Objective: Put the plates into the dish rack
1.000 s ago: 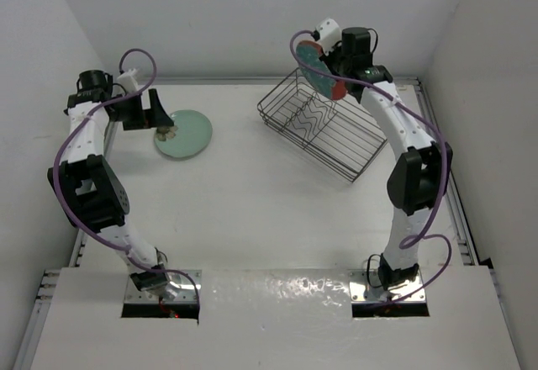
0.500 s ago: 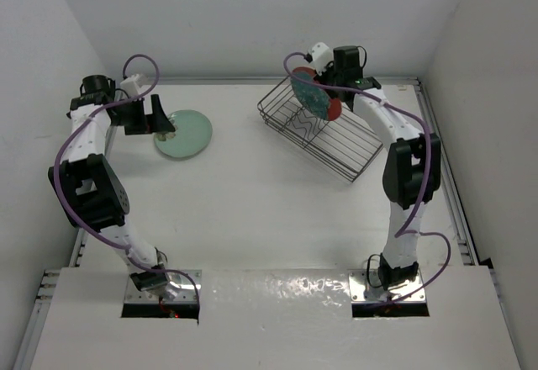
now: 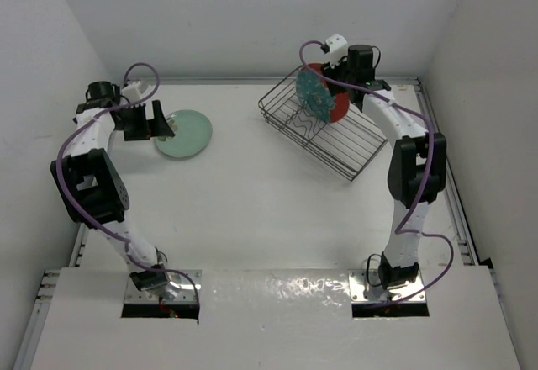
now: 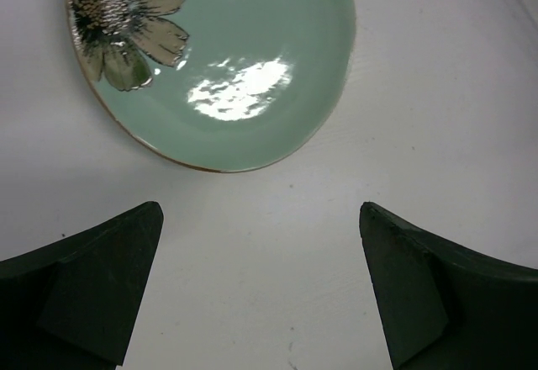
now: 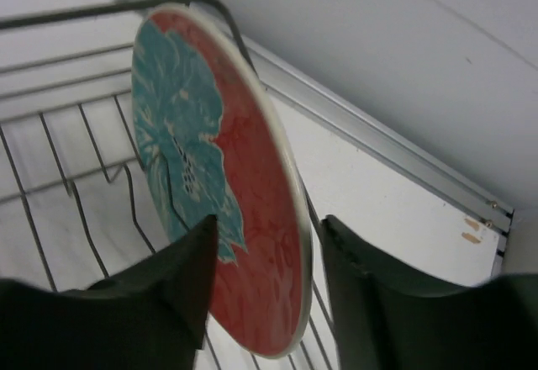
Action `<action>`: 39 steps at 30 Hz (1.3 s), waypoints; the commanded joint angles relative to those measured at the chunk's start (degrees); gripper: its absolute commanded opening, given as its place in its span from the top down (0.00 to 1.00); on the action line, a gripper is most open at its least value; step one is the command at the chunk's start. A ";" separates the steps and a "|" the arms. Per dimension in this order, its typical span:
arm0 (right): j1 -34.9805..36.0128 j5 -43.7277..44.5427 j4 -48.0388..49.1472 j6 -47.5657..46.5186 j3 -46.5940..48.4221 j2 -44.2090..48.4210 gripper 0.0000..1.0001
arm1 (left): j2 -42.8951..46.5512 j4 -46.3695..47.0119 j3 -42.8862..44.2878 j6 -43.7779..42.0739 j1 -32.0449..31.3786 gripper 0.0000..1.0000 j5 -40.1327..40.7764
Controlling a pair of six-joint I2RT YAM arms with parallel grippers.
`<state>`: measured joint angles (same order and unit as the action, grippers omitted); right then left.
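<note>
- Right arm has lowered since a second ago: the red plate [image 3: 315, 92] was above the dish rack [image 3: 336, 145] and now dips into its far end.
- Red plate stands on edge and leans, teal centre facing the left side of the overhead view. Its top rim rises above the rack's upper wire; its lower rim shows between the fingers in the wrist view.
- Right gripper [image 5: 267, 282] – jaws parted, plate between them. A sliver of table shows between the plate's rim and the finger on the right of the wrist view. The other finger [image 5: 160, 294] overlaps the plate's face; contact there cannot be told.
- Wavy dividers [image 3: 303, 123] run just below the plate in the overhead view.
- Mint plate [image 3: 187, 133] has not shifted – flat on the table [image 3: 252, 193], far left, well apart from the rack. Its flower mark [image 4: 126, 17] sits near the rim.
- Left gripper [image 4: 261, 290] is spread wide and holds nothing, just beside the mint plate's edge; bare table shows between its fingers.
</note>
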<state>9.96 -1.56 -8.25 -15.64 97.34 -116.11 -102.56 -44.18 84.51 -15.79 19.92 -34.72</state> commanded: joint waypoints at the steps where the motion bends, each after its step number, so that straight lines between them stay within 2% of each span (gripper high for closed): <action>1: -0.02 -0.46 6.84 1.93 1.63 1.95 0.42 | -2.28 5.33 0.21 4.09 0.82 0.00 4.83; 3: -0.11 0.15 6.93 1.84 1.45 2.38 0.32 | -3.16 6.47 0.22 5.76 1.17 0.01 5.62; 9: -0.11 1.03 5.44 1.75 2.94 3.61 0.14 | -10.62 7.45 3.29 7.35 1.70 0.03 7.12; 15: -0.11 1.21 7.63 4.91 1.81 8.09 0.12 | -16.69 7.62 7.24 8.50 2.75 0.06 6.95; 20: -0.11 0.86 10.88 7.46 -2.49 13.98 0.12 | -21.87 7.88 10.67 9.63 2.75 0.12 5.10; 27: 0.68 -2.04 12.29 8.87 -10.76 21.36 0.12 | -26.19 8.85 11.99 11.22 2.75 0.36 -4.20; 34: 2.52 -2.57 13.70 9.22 -17.09 26.99 0.14 | -30.06 7.71 12.96 11.75 2.75 0.56 -7.99; 37: 3.49 -4.32 12.30 8.96 -18.41 27.96 0.14 | -29.71 8.32 12.96 11.49 2.75 0.72 -9.40; 39: 4.45 -4.50 10.37 8.26 -19.03 28.22 0.15 | -29.36 8.68 13.05 11.40 2.75 0.97 -10.72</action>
<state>13.04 -4.08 2.15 -7.44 78.91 -90.63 -131.24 -35.81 97.17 -3.73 22.83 -42.41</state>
